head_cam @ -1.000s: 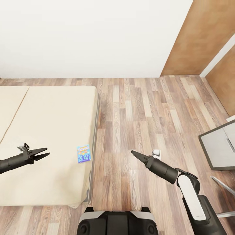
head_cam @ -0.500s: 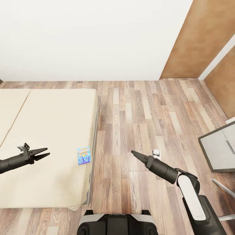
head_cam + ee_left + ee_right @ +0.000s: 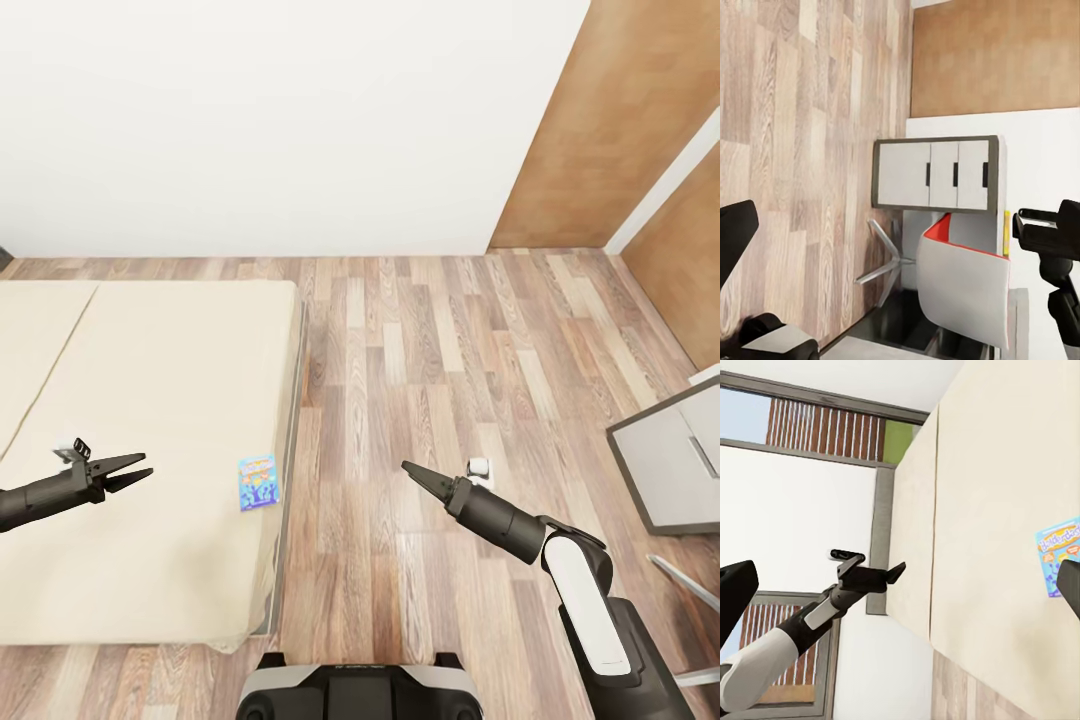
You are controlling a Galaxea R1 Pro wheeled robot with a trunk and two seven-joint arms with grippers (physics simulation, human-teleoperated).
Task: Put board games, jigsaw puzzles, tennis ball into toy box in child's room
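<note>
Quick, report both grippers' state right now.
Left gripper: open, holding nothing, over the bed.
Right gripper: open, holding nothing, over the floor.

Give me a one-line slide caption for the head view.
Both arms hover empty-handed; a small blue board game lies near the bed edge.

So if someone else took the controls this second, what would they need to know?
Left end effector: open, empty, above the low beige bed.
Right end effector: open, empty, above the wood plank floor.
Small blue board game box lies flat near the bed's edge, between both arms, untouched.
Done: nothing visibly collected.
Left: pick up the blue box; other toys and the bin are out of view.
</note>
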